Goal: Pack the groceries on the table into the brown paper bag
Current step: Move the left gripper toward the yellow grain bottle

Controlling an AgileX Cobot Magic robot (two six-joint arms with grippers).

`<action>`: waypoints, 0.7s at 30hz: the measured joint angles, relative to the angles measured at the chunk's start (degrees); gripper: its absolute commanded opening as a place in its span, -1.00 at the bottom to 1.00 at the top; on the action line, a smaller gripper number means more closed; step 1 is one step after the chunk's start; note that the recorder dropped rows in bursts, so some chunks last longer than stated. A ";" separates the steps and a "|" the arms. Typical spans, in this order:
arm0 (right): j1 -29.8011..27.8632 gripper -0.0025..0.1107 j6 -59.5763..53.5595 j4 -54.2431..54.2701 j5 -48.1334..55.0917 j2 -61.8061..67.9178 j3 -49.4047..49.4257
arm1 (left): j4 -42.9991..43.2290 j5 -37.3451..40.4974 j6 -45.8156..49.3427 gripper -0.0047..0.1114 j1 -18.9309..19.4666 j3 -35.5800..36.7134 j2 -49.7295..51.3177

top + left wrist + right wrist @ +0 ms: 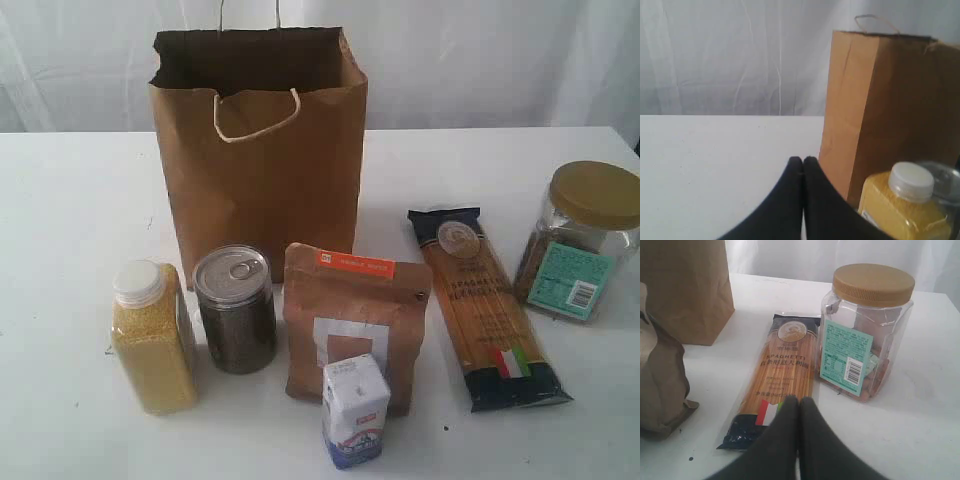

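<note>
Your bag [260, 150] stands upright toward the back of the table [70, 220]. It is creased brown kraft paper with an open mouth and a ragged rim. One pale cord handle droops over its front face and another rises behind. It is taller than anything near it.

The groceries stand in a loose row in front of it. Going left to right in the exterior view:
- The bottle [152, 340] of yellow grain is upright, with a white cap.
- The can [235, 312] is dark with a pull-tab on top, upright just beside the bottle.
- The pouch [355, 325] is brown with an orange label strip and a pale window, and it is standing.
- The carton [355, 410] is white and blue, upright right in front of the pouch.
- The spaghetti [485, 300] lies flat in a clear packet with dark ends.
- The jar [585, 240] is clear with a gold lid and a teal label, upright at the far right.

Your left gripper [803, 161] has its jaws pressed together with nothing between them. It is held high, back in front of the bag and the bottle, with its tips clear of both.

Your right gripper [800, 401] is likewise clamped on nothing. Its tips are held up in front of the spaghetti and the jar, short of both. The tips do not touch the packet.
</note>
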 measured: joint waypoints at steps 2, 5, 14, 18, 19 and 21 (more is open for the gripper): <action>0.00 -0.96 0.00 0.00 0.00 0.00 0.00 | -0.14 -1.55 -1.28 -0.92 0.00 0.00 0.00; 0.00 -0.96 0.00 0.00 0.00 0.00 0.00 | -0.14 -3.00 -2.58 -0.92 0.00 0.00 0.00; 0.00 -0.96 0.00 0.00 0.00 0.00 0.00 | -0.02 -21.75 -24.10 -0.92 0.00 0.00 0.00; 0.00 -0.96 0.00 0.00 0.00 0.00 0.00 | -0.43 -32.14 -28.03 -0.92 0.00 0.00 -0.04; 0.00 -0.96 0.00 0.00 0.00 0.00 0.00 | -1.02 -33.89 -28.43 -0.92 0.00 0.00 -0.04; 0.00 -0.96 0.00 0.00 0.00 0.00 0.00 | -2.25 -36.50 -28.86 -0.92 0.00 0.00 -0.04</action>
